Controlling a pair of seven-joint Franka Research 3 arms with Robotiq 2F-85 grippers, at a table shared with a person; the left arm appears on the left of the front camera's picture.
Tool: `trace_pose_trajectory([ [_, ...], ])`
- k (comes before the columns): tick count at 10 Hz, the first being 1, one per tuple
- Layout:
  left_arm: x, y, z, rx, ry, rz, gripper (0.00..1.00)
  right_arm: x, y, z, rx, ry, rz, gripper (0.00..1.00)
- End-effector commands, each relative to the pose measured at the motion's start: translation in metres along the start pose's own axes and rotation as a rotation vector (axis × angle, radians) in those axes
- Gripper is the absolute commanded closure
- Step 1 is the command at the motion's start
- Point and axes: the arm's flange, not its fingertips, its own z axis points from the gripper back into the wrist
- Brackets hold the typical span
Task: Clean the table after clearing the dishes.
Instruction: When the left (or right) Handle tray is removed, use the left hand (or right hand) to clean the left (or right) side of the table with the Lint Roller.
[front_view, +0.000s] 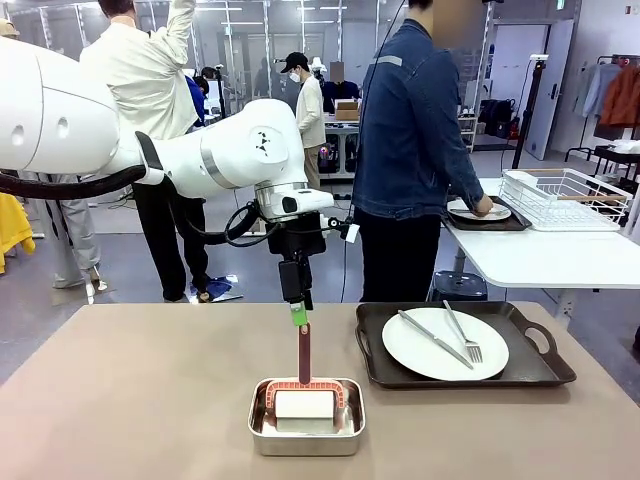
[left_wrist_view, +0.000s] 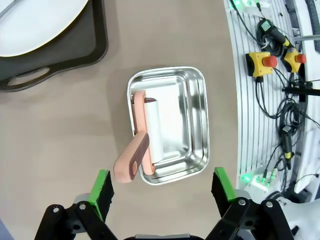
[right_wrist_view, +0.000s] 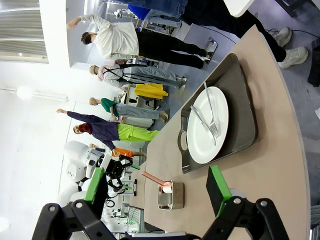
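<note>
On the beige table a steel pan holds a white roller with a pink handle standing upward. My left gripper hangs just above the handle's tip. In the left wrist view the left gripper is open, with the handle's end near one finger and untouched. To the right, a white plate with knife and fork lies on a black tray. My right gripper is open and empty, high above the table, looking at the plate and the pan.
A person in a denim jacket stands at the far side with a hand on a second plate and black tray on a white side table. A white wire rack sits there too. Other people stand behind.
</note>
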Motion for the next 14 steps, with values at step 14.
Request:
trace_pose_trajectory([
  [14,0.012,0.029,-0.087,-0.039,0.149,0.063,0.11,-0.001,0.002,0.002,0.011,0.0,0.014,0.0],
])
